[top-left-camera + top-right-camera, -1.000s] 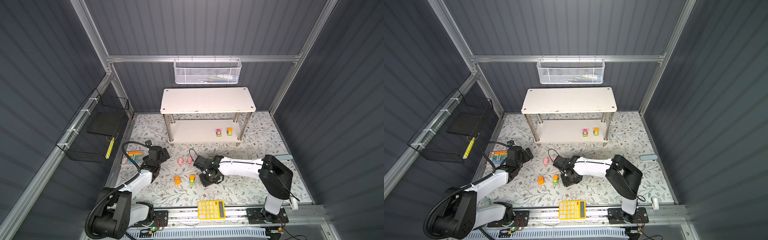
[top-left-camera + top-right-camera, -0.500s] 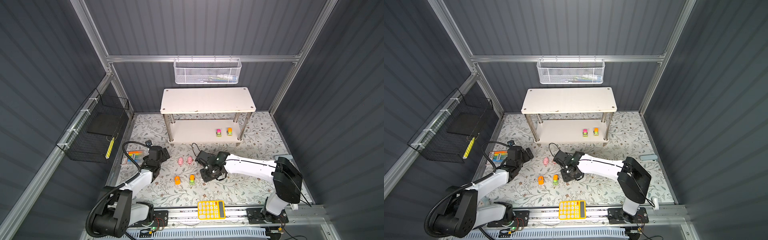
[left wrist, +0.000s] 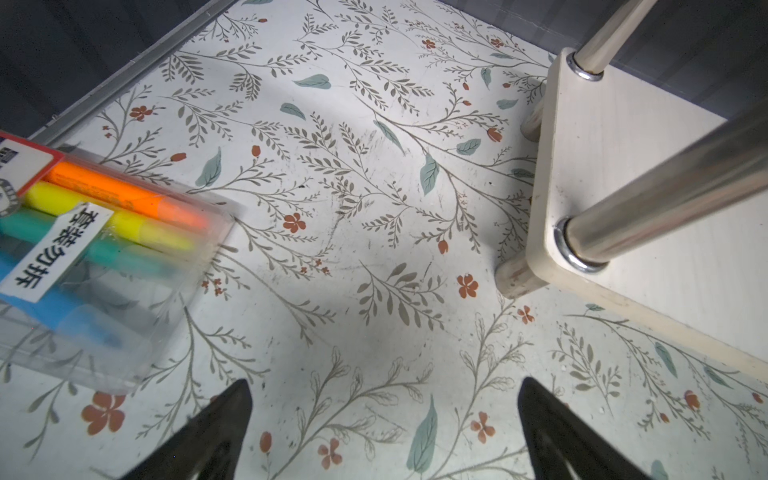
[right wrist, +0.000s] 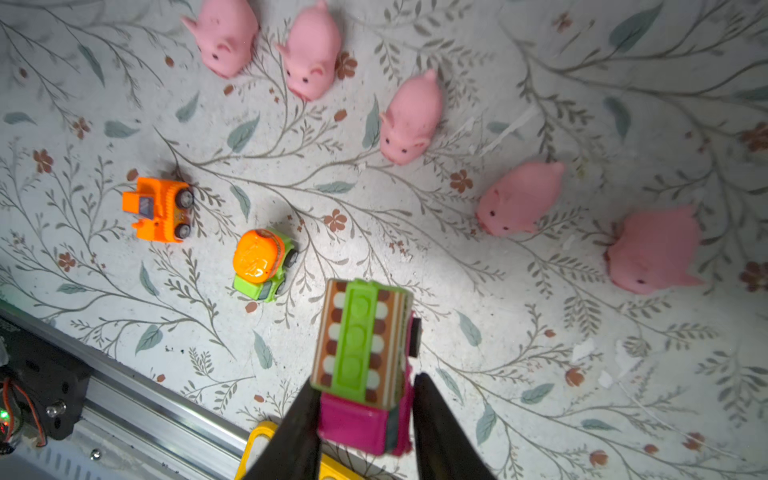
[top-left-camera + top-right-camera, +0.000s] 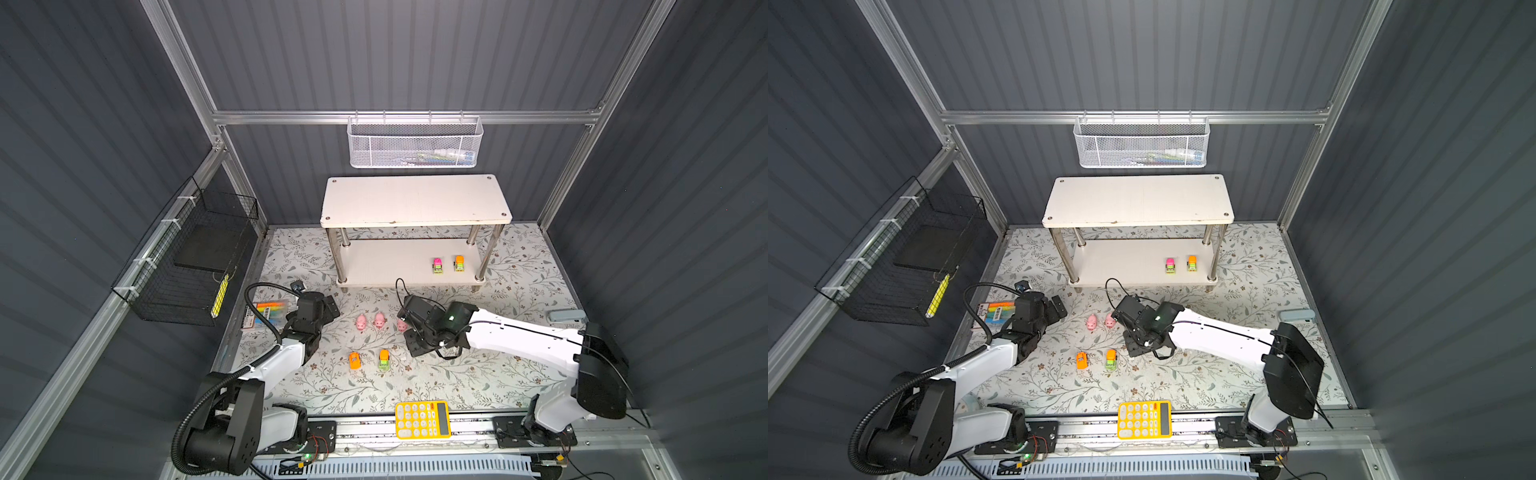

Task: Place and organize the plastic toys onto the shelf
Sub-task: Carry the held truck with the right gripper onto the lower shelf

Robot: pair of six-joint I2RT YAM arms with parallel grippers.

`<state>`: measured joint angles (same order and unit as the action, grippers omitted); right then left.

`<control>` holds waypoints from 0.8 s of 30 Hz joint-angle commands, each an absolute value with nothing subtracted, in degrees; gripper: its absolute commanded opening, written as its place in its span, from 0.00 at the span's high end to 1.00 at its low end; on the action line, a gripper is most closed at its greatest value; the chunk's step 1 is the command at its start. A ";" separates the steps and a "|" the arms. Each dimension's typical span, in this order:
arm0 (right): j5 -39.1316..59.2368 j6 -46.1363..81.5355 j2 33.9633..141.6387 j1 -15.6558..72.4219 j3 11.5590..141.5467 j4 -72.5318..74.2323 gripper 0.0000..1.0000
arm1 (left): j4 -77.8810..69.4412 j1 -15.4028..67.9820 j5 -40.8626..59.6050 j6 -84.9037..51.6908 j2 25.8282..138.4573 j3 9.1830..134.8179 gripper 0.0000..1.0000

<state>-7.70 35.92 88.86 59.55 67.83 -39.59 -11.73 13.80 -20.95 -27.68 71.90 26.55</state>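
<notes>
My right gripper (image 4: 361, 395) is shut on a pink and green toy truck (image 4: 359, 332), held a little above the floral mat. Several pink pigs (image 4: 409, 118) curve in a row beyond it. An orange vehicle (image 4: 160, 210) and a green and orange one (image 4: 264, 266) stand nearby, and both top views show them (image 5: 354, 360) (image 5: 384, 359). The white shelf (image 5: 415, 201) stands at the back, with two small vehicles (image 5: 437, 265) (image 5: 459, 262) on its lower board. My left gripper (image 3: 384, 415) is open and empty over the mat, near the shelf's left foot (image 3: 519, 274).
A marker pack (image 5: 268, 313) lies left of my left gripper (image 5: 330, 309). A yellow calculator (image 5: 422, 419) sits on the front rail. A black wire basket (image 5: 187, 266) hangs on the left wall and a white mesh basket (image 5: 415, 143) above the shelf. A grey object (image 5: 565, 316) lies far right.
My right gripper has shifted slightly toward the shelf while its arm's elbow swung out to the right. The left arm has not moved.
</notes>
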 commanded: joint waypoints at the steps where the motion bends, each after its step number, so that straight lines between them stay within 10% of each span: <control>1: -14.07 35.06 86.49 58.82 66.83 -36.03 0.63 | -12.13 13.86 -20.58 -28.04 71.73 26.10 0.00; 24: -14.30 23.44 99.26 41.41 73.67 -10.64 0.63 | -11.39 13.89 -20.53 -27.51 72.63 27.13 0.00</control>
<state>-14.92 25.45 97.76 42.63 71.75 -14.22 -11.81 13.80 -20.78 -27.68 71.92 26.55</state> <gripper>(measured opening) 0.373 0.997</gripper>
